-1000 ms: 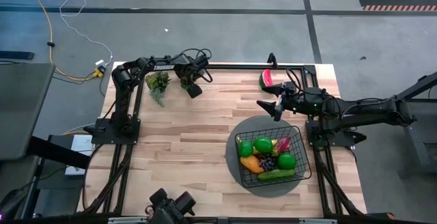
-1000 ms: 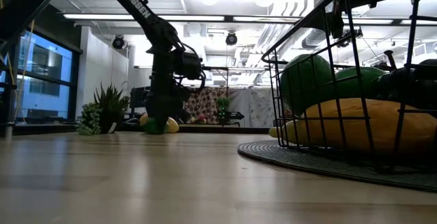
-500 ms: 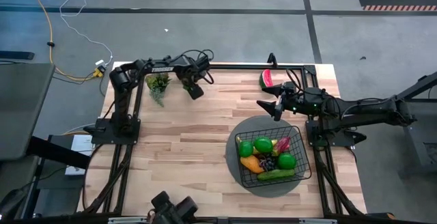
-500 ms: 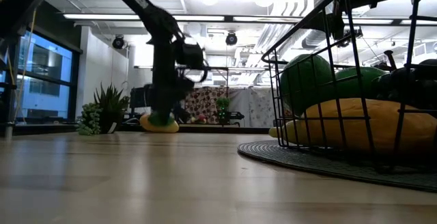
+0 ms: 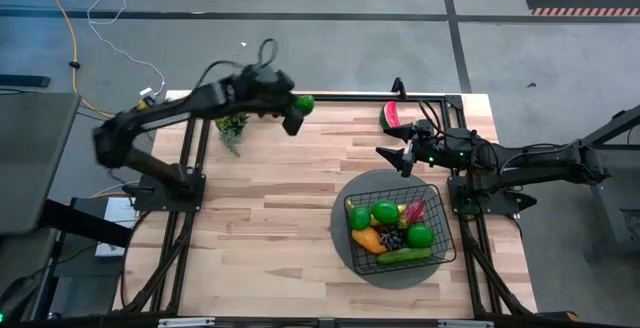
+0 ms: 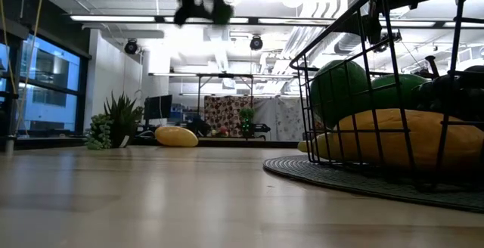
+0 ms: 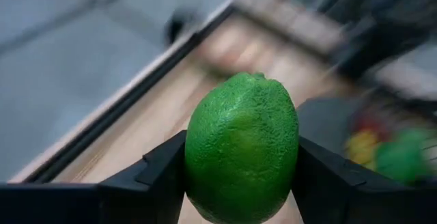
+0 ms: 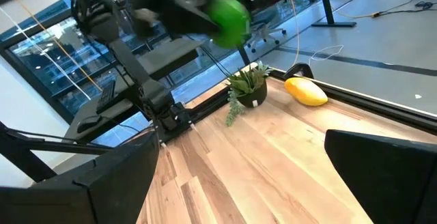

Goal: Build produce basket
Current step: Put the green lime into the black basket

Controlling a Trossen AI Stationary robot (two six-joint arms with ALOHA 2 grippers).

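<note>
left claw (image 5: 296, 111) high over the bench's (image 5: 270, 218) far edge, clamped on a green lime (image 7: 242, 157). right claw (image 5: 400, 155) fingers apart, hovering just beyond the round grey mat. basket (image 5: 440, 253) sits on that mat, right side, holding limes, mango, grapes, cucumber. watermelon slice (image 5: 392, 116), potted plant (image 5: 232, 125), yellow fruit (image 6: 176, 136) along the far edge.

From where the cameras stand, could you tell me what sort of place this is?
Probably a robotics lab in an open-plan office: exposed ceiling lights, glass walls, and a wooden table framed for two arms.
</note>
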